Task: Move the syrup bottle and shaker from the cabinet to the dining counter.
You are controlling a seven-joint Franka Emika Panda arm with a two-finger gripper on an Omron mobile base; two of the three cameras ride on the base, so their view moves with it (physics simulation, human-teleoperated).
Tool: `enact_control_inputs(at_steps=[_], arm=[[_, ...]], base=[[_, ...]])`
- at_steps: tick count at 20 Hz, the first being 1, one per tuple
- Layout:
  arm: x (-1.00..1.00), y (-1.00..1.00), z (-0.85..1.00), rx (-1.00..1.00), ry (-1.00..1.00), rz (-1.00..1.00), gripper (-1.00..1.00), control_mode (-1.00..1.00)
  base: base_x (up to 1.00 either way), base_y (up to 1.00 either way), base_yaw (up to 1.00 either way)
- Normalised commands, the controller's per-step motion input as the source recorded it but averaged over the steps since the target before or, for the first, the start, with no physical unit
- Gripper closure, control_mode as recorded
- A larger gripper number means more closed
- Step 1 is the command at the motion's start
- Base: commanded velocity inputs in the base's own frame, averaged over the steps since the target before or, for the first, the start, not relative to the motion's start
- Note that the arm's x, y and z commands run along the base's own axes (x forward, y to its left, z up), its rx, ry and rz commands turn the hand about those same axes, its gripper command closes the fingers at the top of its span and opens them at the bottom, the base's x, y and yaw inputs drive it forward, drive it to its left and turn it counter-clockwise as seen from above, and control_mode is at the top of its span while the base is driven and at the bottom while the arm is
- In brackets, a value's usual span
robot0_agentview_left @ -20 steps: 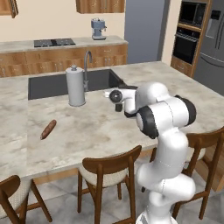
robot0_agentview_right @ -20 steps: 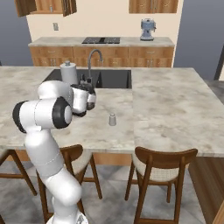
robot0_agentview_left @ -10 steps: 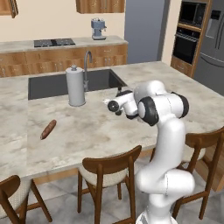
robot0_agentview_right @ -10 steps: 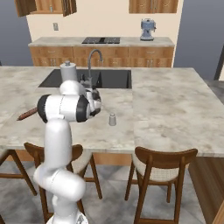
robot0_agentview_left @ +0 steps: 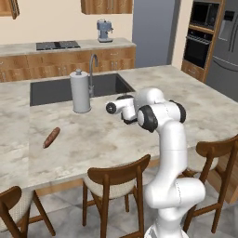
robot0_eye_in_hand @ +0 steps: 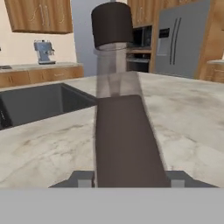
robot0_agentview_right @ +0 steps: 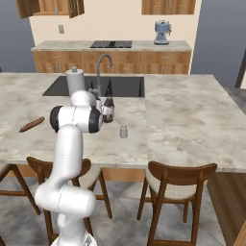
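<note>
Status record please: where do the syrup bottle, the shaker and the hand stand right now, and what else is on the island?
first item: dark brown narrow-necked syrup bottle, upright on the mottled marble dining counter, by the inset sink
second item: small grey metallic shaker, upright, apart from the bottle, nearer the wooden stools
grasp: hand straddles the bottle's base; gripping or released, cannot tell
other: pale paper-towel roll; brown elongated item lying flat

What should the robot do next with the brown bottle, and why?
Probably open the gripper and back away. The syrup bottle already seems to stand upright on the dining counter near the shaker, with the fingers hugging it.
</note>
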Motion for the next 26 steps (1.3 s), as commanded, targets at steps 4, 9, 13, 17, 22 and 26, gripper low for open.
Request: enact_control_inputs(at_steps=[4, 9, 13, 17, 22, 26], arm=[[0.17, -0.15, -0.49, 0.0, 0.01, -0.08, 1.0, -1.0], [-0.17, -0.19, -0.6, 0.0, 0.0, -0.06, 1.0, -1.0], [-0.45, -0.25, -0.53, 0.0, 0.0, -0.05, 1.0, -1.0], [-0.76, -0.07, -0.65, 0.0, -0.01, -0.02, 1.0, -1.0], [-0.7, 0.03, -0.55, 0.0, -0.04, 0.0, -1.0, -1.0], [-0.28, 0.08, -0.12, 0.0, -0.06, 0.0, -1.0, -1.0]], base=[[0.0, 0.0, 0.0], [0.0, 0.0, 0.0], [0.0, 0.0, 0.0], [0.0, 0.0, 0.0], [0.0, 0.0, 0.0], [0.0, 0.0, 0.0]])
